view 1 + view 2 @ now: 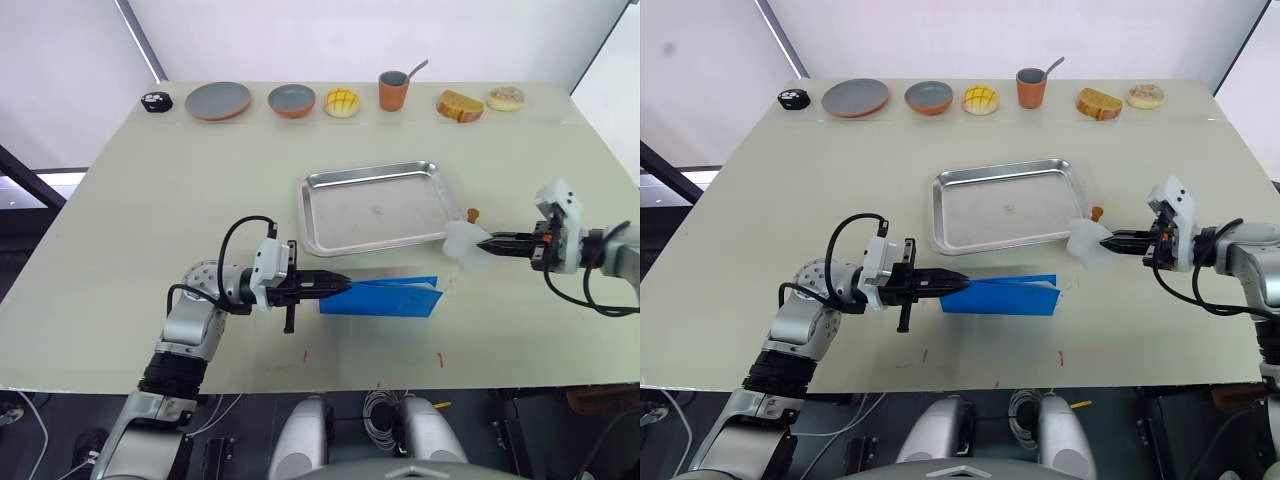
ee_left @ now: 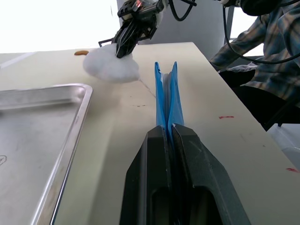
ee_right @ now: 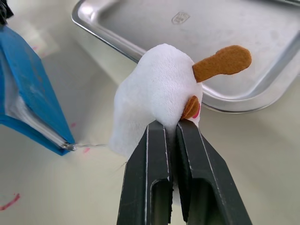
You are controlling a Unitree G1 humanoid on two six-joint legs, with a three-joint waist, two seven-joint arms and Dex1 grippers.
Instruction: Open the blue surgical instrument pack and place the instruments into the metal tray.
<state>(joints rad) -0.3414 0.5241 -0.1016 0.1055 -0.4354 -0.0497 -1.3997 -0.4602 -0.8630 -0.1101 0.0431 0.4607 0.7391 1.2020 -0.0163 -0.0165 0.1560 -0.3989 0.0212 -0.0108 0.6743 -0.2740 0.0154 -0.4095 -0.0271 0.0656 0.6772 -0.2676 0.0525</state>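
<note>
A pale table (image 1: 150, 250) is shown with broad bare surface to the left and along its near edge, where small red marks (image 1: 440, 358) are seen. Its far edge is lined by a black object (image 1: 156, 101), a round grey plate (image 1: 218, 100), a grey-and-orange bowl (image 1: 291, 100), a yellow bun (image 1: 342, 102), an orange cup (image 1: 393, 91) with a spoon in it, a slice of cake (image 1: 460, 106) and a doughnut (image 1: 506, 98).

The metal tray (image 1: 320, 215), shiny, rectangular, round-cornered and rolled at the rim, is set at the table's middle with nothing seen in it. Just near of it, the blue surgical instrument pack (image 1: 385, 297) is held on edge, its grey-white lining glimpsed between the blue sheets.

The left gripper (image 1: 342, 283) is closed flat on the pack's left end, the black fingers (image 2: 187, 154) pressed against both faces. The right gripper (image 1: 484, 243) is clamped on a soft white wad (image 1: 462, 245) carrying orange-brown bits, held beside the tray's right near corner and apart from the pack, to whose right end a thin thread runs.

A person's plaid sleeve (image 2: 255, 42) is caught in the left wrist view beyond the table edge.
</note>
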